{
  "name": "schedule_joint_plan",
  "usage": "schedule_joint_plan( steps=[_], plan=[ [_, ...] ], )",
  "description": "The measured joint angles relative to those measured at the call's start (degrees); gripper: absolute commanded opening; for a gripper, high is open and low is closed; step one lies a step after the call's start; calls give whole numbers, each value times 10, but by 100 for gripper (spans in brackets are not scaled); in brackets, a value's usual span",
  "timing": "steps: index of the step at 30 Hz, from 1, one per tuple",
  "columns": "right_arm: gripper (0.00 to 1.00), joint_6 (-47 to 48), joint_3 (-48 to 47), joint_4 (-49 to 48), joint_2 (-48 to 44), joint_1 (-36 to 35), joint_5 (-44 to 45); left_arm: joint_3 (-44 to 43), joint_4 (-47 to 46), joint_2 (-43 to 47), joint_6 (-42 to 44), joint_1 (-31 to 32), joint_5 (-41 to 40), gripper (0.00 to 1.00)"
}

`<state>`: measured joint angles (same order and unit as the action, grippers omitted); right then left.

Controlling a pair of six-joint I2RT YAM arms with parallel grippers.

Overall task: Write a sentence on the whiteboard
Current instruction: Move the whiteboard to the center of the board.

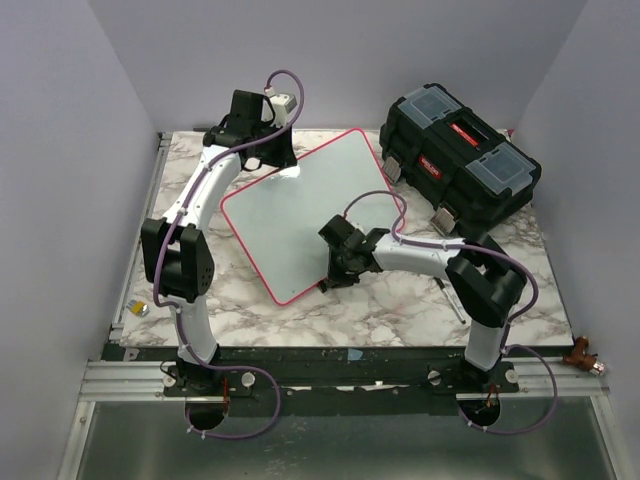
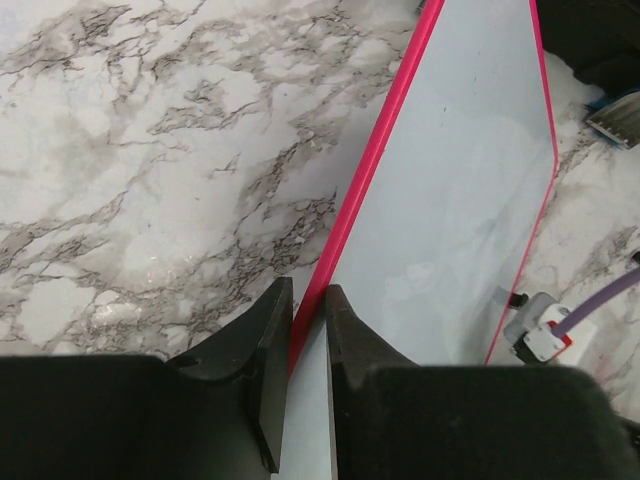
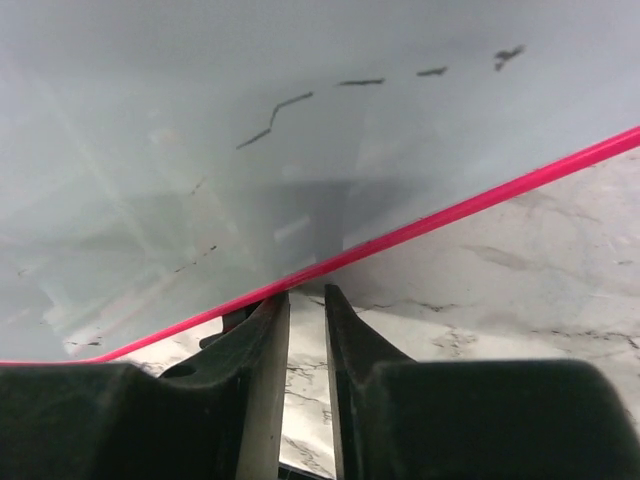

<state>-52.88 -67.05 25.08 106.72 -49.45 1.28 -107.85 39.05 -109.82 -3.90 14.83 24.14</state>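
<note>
Nearest the arm bases, the right claw [image 3: 307, 292] sits at the near edge of the whiteboard [image 1: 300, 215]. Its fingers are drawn close with a thin slit between them, and their tips are right at the red rim. Whether they nip that rim or only butt against it cannot be told. The board is held tilted over the middle of the marble table [image 1: 400, 310], turned askew. It carries no sentence, only a few faint stray strokes [image 3: 275, 118]. At its far-left edge the left claw [image 2: 308, 290] pinches the rim between its fingers.

The step in hand looks like squaring the board up before any writing. To do that well, the left claw should grip firmly and act as the pivot. The right one should press evenly on the near edge, so the board slides steadily rather than tipping further. Both should move slowly and together, because a slip at the near rim would let the fingers ride up over the writing face. The far-right corner needs watching, since the black toolbox [image 1: 460, 160] stands just beside it.

The board's long axis runs on a slant, from the near left up to the far right. Its far end therefore points toward the toolbox instead of lying parallel to the table's edge.
</note>
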Motion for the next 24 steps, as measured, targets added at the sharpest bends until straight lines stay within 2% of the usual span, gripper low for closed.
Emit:
schedule_joint_plan(
  steps=[6,14,16,19,24],
  plan=[
    [45,22,49,-10,-46,-1,25,33,-16,5,0,-7,-23,10],
    [51,50,74,-13,-116,-1,37,33,-7,8,-2,-7,-32,22],
    [52,55,76,-12,-133,-1,40,34,-6,9,-4,-7,-32,30],
    [54,65,85,-10,-161,-1,50,35,-2,12,-8,-3,-34,51],
    [63,81,117,13,-225,-1,90,37,8,25,-16,4,-31,70]
  ],
)
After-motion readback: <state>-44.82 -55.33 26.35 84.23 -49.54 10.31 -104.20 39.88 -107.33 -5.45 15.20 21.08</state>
